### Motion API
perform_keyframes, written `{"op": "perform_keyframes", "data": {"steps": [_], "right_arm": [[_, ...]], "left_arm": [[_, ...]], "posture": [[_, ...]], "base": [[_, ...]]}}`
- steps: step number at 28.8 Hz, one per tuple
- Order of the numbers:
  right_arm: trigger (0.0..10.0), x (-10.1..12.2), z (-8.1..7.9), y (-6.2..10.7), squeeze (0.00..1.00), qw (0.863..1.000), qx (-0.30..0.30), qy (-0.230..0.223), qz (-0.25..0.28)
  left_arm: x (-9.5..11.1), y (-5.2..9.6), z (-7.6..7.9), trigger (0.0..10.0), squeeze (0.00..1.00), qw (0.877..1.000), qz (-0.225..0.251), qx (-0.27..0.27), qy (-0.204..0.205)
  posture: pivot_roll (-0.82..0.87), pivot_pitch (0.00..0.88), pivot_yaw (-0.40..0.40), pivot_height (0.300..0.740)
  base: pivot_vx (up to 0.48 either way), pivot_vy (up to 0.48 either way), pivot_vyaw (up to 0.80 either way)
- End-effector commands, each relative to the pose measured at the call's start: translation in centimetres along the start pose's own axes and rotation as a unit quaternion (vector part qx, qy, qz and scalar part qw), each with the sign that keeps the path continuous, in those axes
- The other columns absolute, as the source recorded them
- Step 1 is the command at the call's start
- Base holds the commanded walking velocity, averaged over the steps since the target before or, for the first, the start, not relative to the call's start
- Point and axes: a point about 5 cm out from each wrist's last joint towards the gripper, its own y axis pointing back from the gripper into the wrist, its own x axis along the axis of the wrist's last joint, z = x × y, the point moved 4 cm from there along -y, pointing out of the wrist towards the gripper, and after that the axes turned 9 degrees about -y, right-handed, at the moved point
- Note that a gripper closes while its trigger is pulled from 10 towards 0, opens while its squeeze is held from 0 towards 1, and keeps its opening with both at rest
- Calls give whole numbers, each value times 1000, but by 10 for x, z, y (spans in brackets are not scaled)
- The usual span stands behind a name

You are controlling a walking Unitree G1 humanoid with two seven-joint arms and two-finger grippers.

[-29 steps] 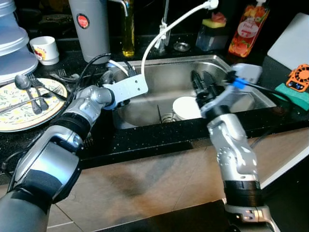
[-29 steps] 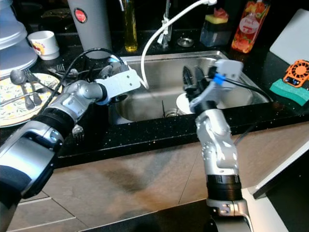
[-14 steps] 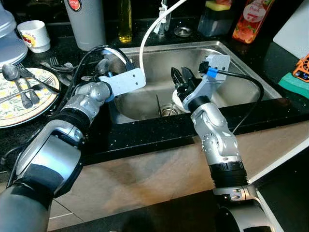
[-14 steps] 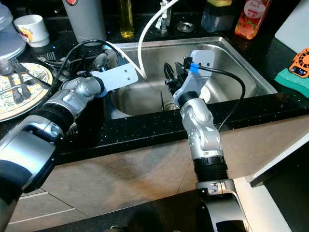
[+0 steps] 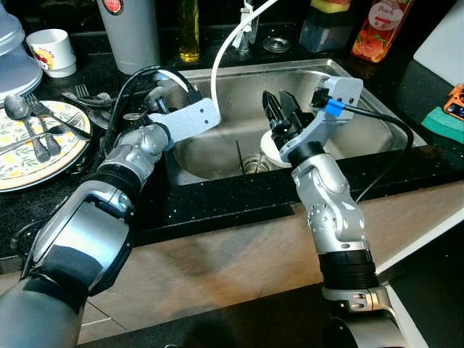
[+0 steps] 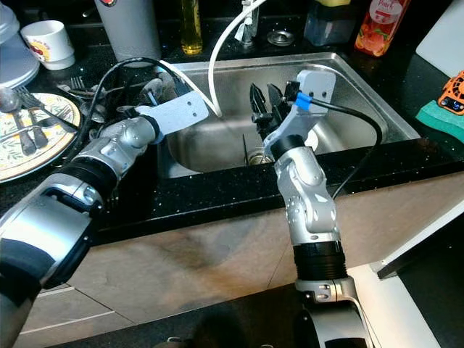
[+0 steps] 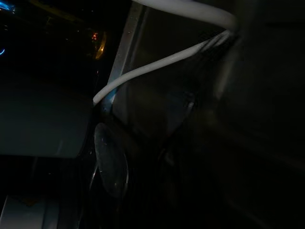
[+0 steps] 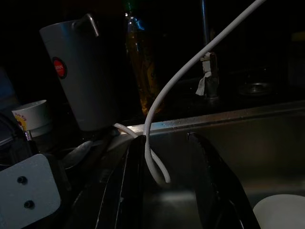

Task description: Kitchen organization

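Observation:
A white bowl (image 5: 269, 151) lies at the bottom of the steel sink (image 5: 362, 123), partly hidden by my right arm. My right gripper (image 5: 279, 114) hangs over the sink just above that bowl, open, with nothing between its fingers (image 8: 131, 191). A white hose (image 5: 230, 45) curves from the tap down to the sink's left rim and runs behind the right gripper in the right wrist view. My left gripper (image 5: 161, 101) sits at the sink's left rim, among cables and loose cutlery. The left wrist view is very dark and shows the hose (image 7: 157, 64) and a spoon (image 7: 110, 164).
A patterned plate (image 5: 29, 156) with spoons and forks lies on the black counter at the left. Behind stand a cup (image 5: 51, 51), a grey jug (image 5: 134, 29), an oil bottle (image 5: 190, 29) and a red pouch (image 5: 377, 32). A green sponge (image 5: 442, 119) lies at the right.
The camera has shifted. My right gripper has moved left across the sink, from beside the white bowl to above it. The left arm has kept its place at the rim.

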Motion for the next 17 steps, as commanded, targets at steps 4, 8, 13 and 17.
{"op": "perform_keyframes", "data": {"steps": [4,8,13,17], "right_arm": [[10000,8,0,0,0,1000,1,-2,14],[10000,12,2,0,0,1000,-5,-3,22],[10000,15,5,1,0,999,-11,-9,31],[10000,16,7,2,0,999,-10,-9,33]], "left_arm": [[1,2,-17,0,0,999,17,35,19],[30,8,-54,10000,0,986,101,111,75],[49,20,-89,10000,0,959,167,166,160],[45,20,-94,10000,0,955,142,169,197]], "posture": [[75,136,-15,740],[84,127,-19,740],[85,115,-17,740],[79,103,-21,740]], "base": [[0,0,0],[0,0,0],[0,0,0],[0,0,0]]}}
